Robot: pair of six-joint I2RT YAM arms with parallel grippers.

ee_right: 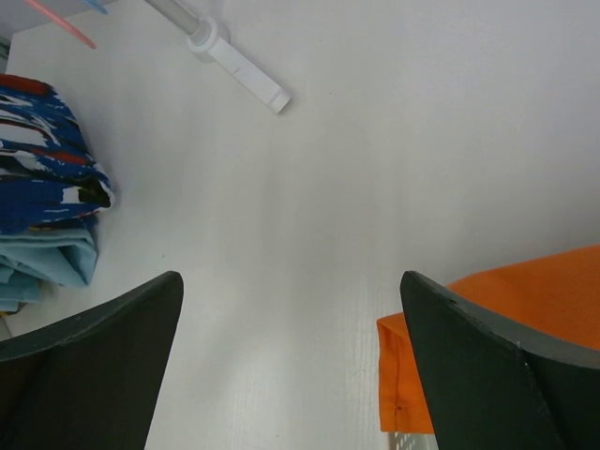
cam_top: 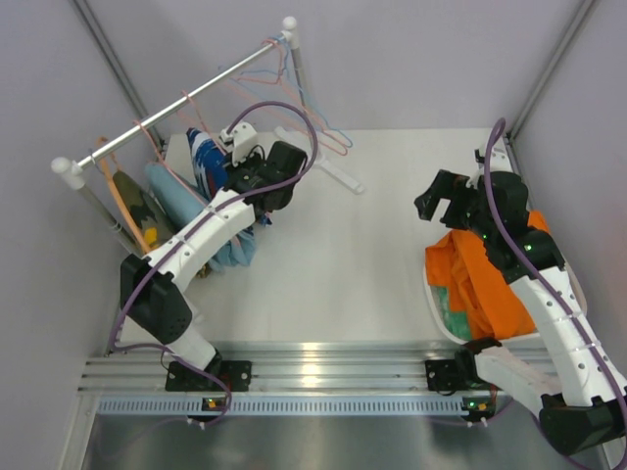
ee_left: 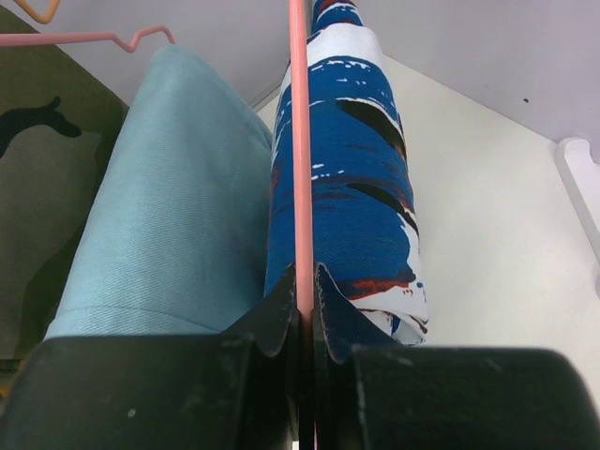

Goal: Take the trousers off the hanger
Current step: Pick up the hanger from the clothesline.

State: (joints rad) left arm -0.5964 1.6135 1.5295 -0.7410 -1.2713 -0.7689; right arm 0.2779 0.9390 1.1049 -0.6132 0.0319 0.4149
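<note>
Between the clenched fingers of the left gripper (ee_left: 302, 281) sits the pink hanger (ee_left: 300, 141), blue-and-white patterned trousers (ee_left: 361, 169) draped just beyond; the right gripper (ee_right: 291, 277) gapes wide, orange trousers (ee_right: 511, 305) beside its right finger.

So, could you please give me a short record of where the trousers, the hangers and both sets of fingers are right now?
left fingers: shut on the pink hanger carrying the blue-and-white trousers
right fingers: open, holding nothing, above the table
hanging on the rail: blue-and-white trousers, light blue trousers, camouflage trousers
in the basket: orange trousers, mint green trousers
bare hangers: several, farther along the rail
</note>
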